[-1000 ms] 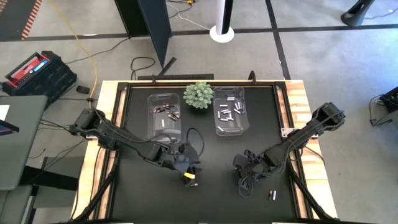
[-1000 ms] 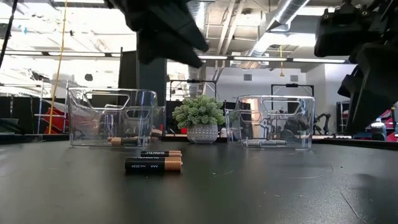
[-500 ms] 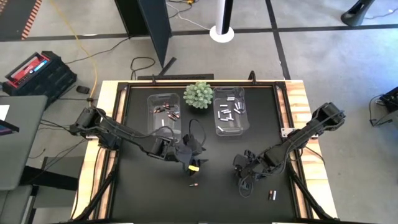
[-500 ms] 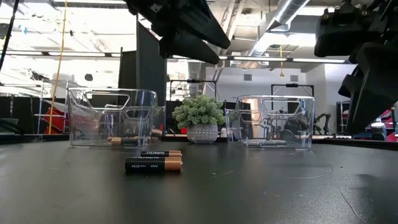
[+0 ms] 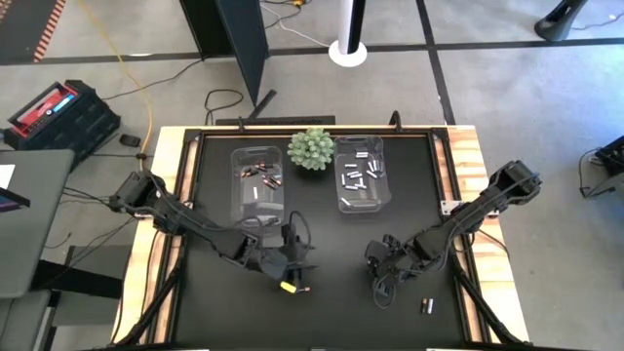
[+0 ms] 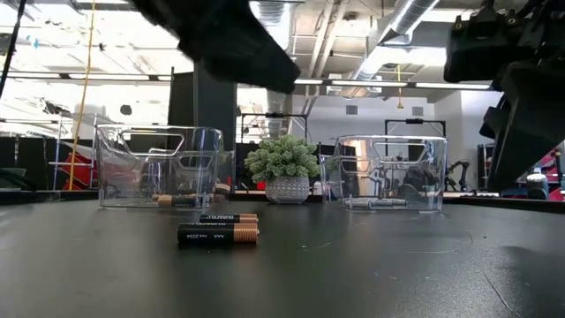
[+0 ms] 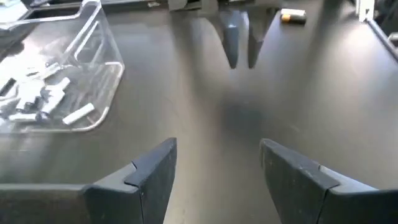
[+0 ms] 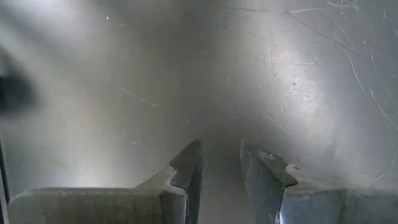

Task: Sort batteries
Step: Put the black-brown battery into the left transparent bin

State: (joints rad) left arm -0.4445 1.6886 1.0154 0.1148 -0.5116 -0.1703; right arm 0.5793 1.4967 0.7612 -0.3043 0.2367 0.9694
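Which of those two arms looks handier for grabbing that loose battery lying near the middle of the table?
Probably the left. Its gripper hovers open right beside the battery, while the right gripper sits farther off, nearer the two batteries by the right edge.

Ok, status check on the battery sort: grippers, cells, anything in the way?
Left gripper open, empty, above the mat. Right gripper slightly open, empty, low over bare mat. Three dark batteries loose on the mat; more in both clear bins. Nothing blocking.
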